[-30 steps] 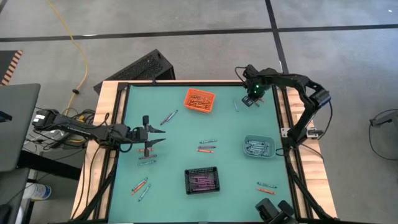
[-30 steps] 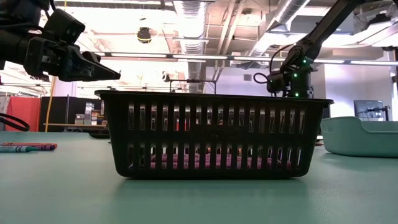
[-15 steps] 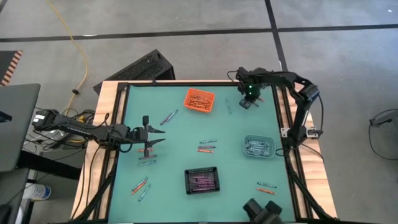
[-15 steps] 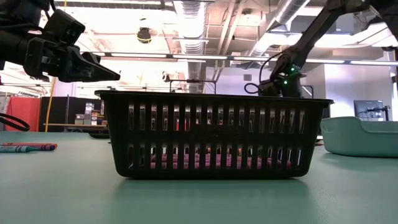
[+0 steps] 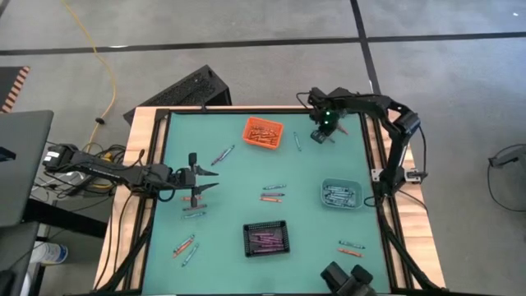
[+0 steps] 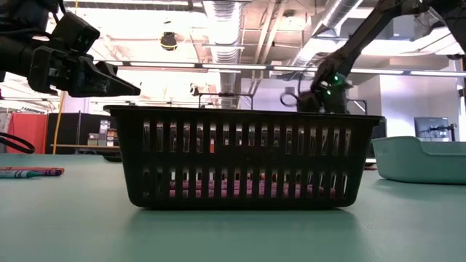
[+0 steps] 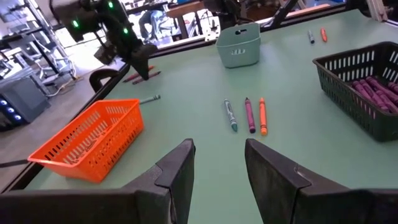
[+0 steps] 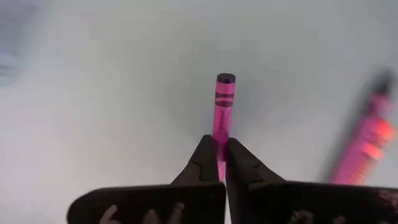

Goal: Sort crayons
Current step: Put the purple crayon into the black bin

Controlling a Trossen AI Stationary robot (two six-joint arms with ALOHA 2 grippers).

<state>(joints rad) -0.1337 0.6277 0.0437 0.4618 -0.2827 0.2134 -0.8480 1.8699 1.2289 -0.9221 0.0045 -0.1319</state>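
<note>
A: What is the right end effector [image 8: 219, 163] doing?

B: It is clenching on a purple crayon [image 8: 222, 115], pinching one end so the rest is sticking out ahead of the fingers. It is working close to the tabletop [image 5: 238, 177], just beside the orange bin [image 5: 263, 133], on the side facing the right arm's base. A grip at the end is probably leaving the shaft free to go into a bin.

A: And the left end effector [image 7: 214, 171]?

B: It is hanging released, jaws apart and grasping nothing, well away from the orange bin, toward the left arm's side of the tabletop.

A: How many bins are there?

B: Three. The orange bin is holding orange crayons. The black bin [image 5: 265, 238], across the tabletop from the orange one, is holding purple ones. The teal bin [image 5: 341, 193] is sitting beyond the right end effector from the orange bin, holding grey-blue ones. So each colour seems to have its own bin, and the held purple crayon would belong in the black bin.

A: How many crayons are lying loose?

B: I am counting roughly fifteen; they are too small for an exact count. A trio [image 7: 247, 114] of blue, purple and orange is lying side by side between the orange bin and the black bin. Others are lying in ones, twos and threes farther off.
</note>
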